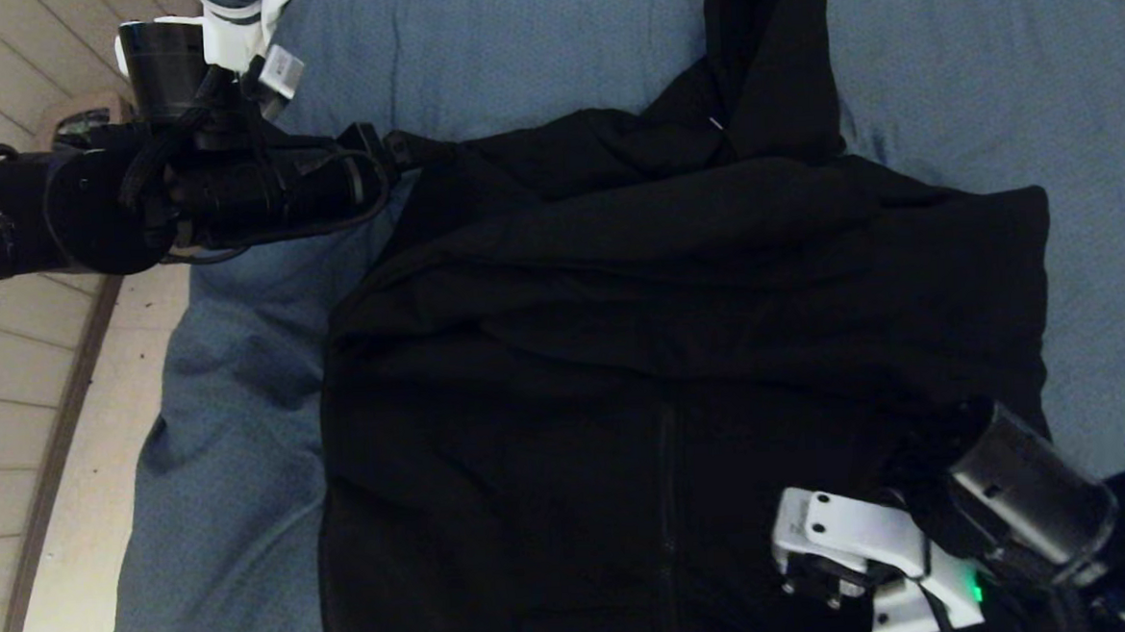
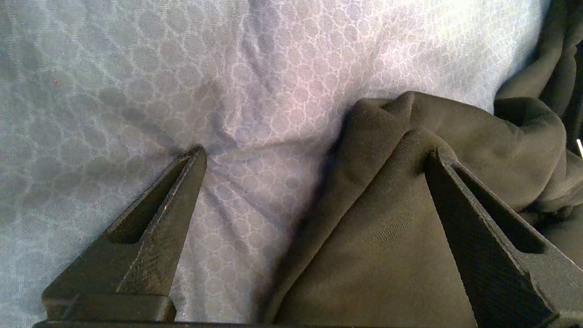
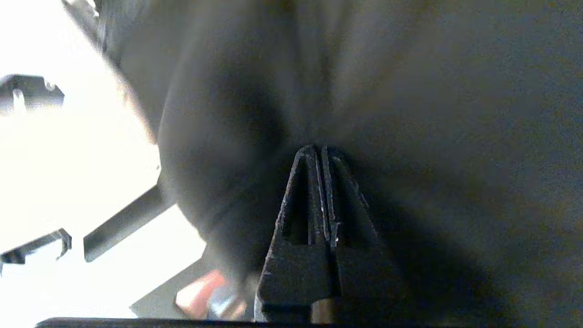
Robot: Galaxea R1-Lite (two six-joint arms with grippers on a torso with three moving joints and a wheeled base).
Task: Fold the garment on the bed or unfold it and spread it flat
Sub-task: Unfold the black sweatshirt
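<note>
1. The black hoodie [image 1: 680,348] lies on the blue-grey bed [image 1: 529,48], its zipper running down the middle toward the near edge, one sleeve folded across the chest and the hood bunched at the far side.
2. The left gripper [image 2: 314,155] has its jaws spread wide at the hoodie's far left edge: one finger [image 2: 168,214] presses the bare sheet, the other rests on a fold of black cloth.
3. The right gripper [image 3: 319,152] is shut against the hoodie's fabric near its close right corner, with no cloth held between the fingertips.
</note>
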